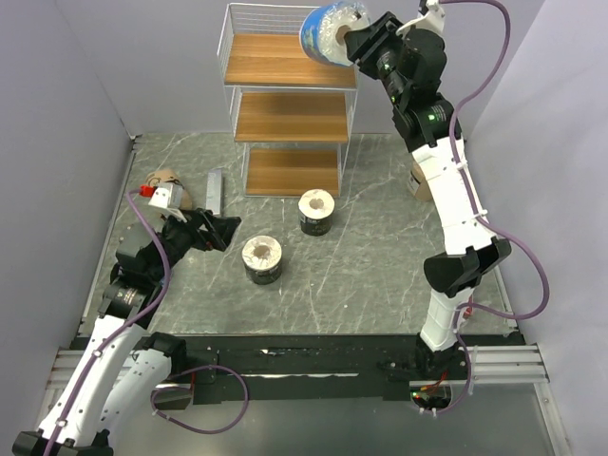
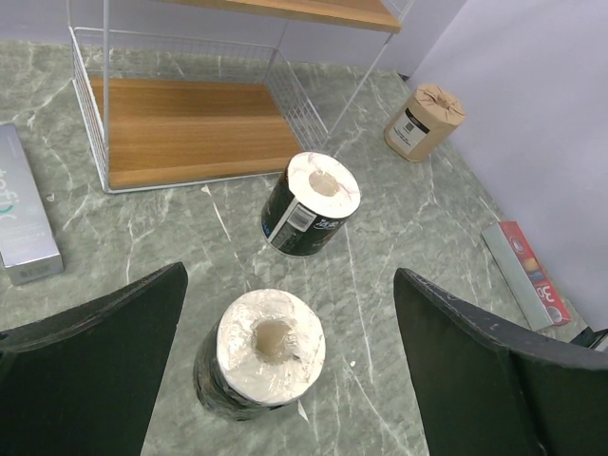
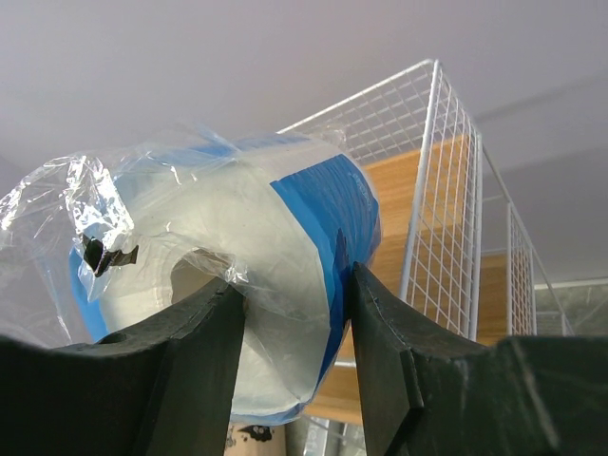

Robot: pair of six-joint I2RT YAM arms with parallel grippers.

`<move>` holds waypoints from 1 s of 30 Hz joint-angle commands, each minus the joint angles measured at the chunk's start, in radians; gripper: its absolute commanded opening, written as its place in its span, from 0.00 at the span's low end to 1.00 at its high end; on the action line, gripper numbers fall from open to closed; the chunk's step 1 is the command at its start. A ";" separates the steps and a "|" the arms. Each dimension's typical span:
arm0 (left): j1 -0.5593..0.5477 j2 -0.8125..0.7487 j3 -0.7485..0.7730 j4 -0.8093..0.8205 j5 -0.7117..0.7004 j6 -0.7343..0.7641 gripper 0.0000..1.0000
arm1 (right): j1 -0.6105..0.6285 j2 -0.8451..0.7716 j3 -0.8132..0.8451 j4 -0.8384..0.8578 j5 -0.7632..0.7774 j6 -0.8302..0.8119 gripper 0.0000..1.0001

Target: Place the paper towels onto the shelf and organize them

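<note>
On the far left a tan roll [image 1: 169,179] stands on the table [image 1: 380,275]. Near it, the left gripper [image 1: 220,233] hangs well above the table. Its fingers [image 2: 95,361] are spread wide and touch nothing. A flat grey bar [image 1: 215,192] lies just behind it.

Right in front of the left gripper stands a black roll [image 1: 261,259], hole up. In the left wrist view it sits between the two open fingers but apart from both. A second black roll [image 1: 316,211] stands a bit further back, near the front of the shelf [image 1: 290,114]. It stands upright.

The shelf stands at the back of the table, with three wood boards and a wire rail round the top.

The right gripper [image 1: 356,40] is up high at the top right corner of the shelf. It pinches a blue roll [image 1: 328,33] by its wall, one finger in the hole and one outside. The roll is on its side in the air, just beside the wire rail [image 3: 437,190].

On the table by the right arm stands another tan roll [image 2: 425,121]. A red packet [image 2: 522,275] lies by the right wall.
</note>
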 commanded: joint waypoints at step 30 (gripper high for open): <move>-0.002 -0.020 0.026 0.029 0.004 0.014 0.96 | 0.035 0.114 0.157 0.193 0.073 -0.069 0.69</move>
